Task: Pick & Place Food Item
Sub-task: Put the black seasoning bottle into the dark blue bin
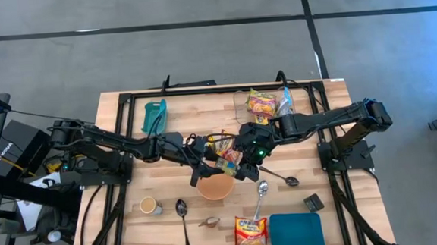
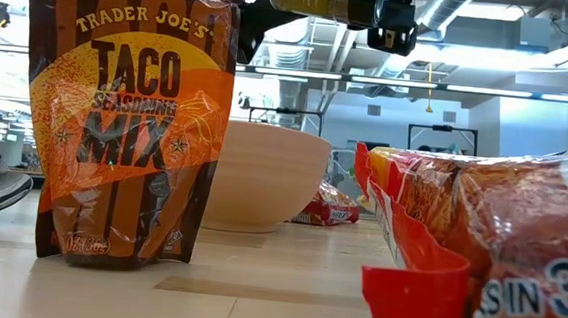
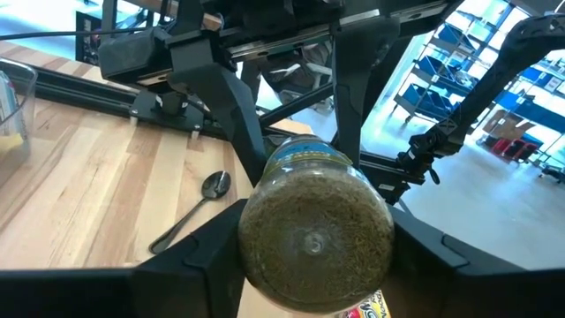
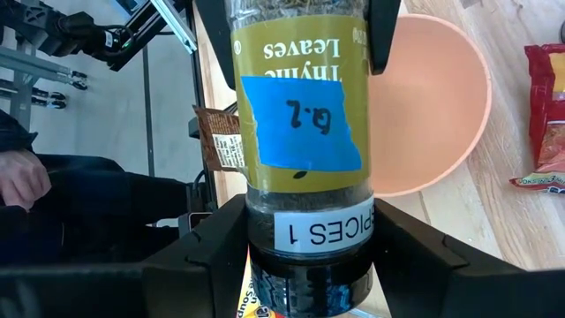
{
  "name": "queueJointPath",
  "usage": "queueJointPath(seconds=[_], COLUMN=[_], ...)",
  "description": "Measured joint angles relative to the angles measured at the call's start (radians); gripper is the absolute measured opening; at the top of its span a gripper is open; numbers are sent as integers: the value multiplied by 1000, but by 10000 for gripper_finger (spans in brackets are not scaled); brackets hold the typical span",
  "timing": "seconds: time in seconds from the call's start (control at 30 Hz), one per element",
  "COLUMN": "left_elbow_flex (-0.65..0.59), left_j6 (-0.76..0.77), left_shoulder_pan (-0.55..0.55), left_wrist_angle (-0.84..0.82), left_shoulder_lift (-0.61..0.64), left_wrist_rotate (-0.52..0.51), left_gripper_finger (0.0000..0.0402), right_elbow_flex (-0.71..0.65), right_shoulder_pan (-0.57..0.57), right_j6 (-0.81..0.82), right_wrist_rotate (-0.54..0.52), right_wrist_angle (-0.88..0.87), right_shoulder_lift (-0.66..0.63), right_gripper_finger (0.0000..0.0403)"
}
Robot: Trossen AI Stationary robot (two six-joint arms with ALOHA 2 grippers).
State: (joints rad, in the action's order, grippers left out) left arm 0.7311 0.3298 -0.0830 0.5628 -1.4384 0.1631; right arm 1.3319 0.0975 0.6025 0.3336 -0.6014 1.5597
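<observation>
Nearest the front edge of the tabletop [image 1: 134,234], seen from above: a blue tray [image 1: 296,232], a noodle packet [image 1: 250,231] just beside it, a taco seasoning packet [image 2: 126,118] standing upright, two spoons [image 1: 182,212] and a small cup [image 1: 149,206].

Just behind these, near the middle, an empty peach bowl [image 1: 216,187].

Above the bowl's far rim, clear of the wood, hangs the task's thing: a thyme jar [image 4: 300,132], lying roughly level between both arms.

- Right gripper [image 4: 309,234]: clamped on the jar's lid end, label and blue tape patch in plain sight ahead of it.
- Left gripper [image 3: 315,265]: set around the opposite, base end, with the jar's round bottom filling its wrist camera. Cannot tell whether it grips firmly yet or merely brackets the glass.

Farther back, by the far edge, a clear container [image 1: 263,103] with snack packets, well apart from the action.

Step in hand, by the look of it: a mid-air handover of the jar from one arm to the other, with placing not yet done.

Next move likely calls for:

- a secure hold at the left end before any release at the right;
- a straight withdrawal along the jar's axis, to avoid twisting it loose;
- a carry to the drop spot, possibly the bowl directly beneath.
</observation>
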Motion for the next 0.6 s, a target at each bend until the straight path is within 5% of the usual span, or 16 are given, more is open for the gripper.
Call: queueJointPath(seconds=[0.6], left_elbow_flex=[0], left_j6=[0], left_shoulder_pan=[0], left_wrist_angle=[-1], left_shoulder_lift=[0], left_wrist_rotate=[-1], left_gripper_finger=[192], right_elbow_flex=[0], right_shoulder_pan=[0], right_j6=[-4], right_wrist_rotate=[0], right_wrist_angle=[0], right_shoulder_lift=[0], right_gripper_finger=[211])
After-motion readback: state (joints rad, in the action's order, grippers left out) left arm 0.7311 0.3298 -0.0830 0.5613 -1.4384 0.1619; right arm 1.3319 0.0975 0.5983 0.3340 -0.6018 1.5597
